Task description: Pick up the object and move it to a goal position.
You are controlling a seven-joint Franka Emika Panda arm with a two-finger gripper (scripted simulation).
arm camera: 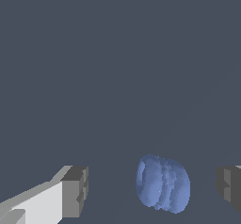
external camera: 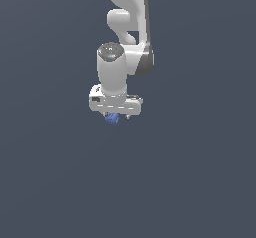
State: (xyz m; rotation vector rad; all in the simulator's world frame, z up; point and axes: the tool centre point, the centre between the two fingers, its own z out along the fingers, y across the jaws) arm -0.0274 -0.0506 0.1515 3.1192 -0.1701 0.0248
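The object [arm camera: 162, 183] is a small blue, lumpy, ridged piece. In the wrist view it sits between the two fingers of my gripper [arm camera: 153, 190], with a gap on each side: a wider one to the white-and-grey finger [arm camera: 74, 192] and a narrower one to the other grey finger [arm camera: 229, 186]. The jaws stand open and touch nothing. In the exterior view the blue object [external camera: 112, 117] shows just under the white hand of the gripper [external camera: 118, 114], which points straight down over it. Most of the object and part of each fingertip show there below the hand.
The floor [external camera: 60, 182] is a plain dark grey-blue surface all round. The white arm [external camera: 125, 27] rises behind the hand toward the top of the exterior view. No goal marker shows.
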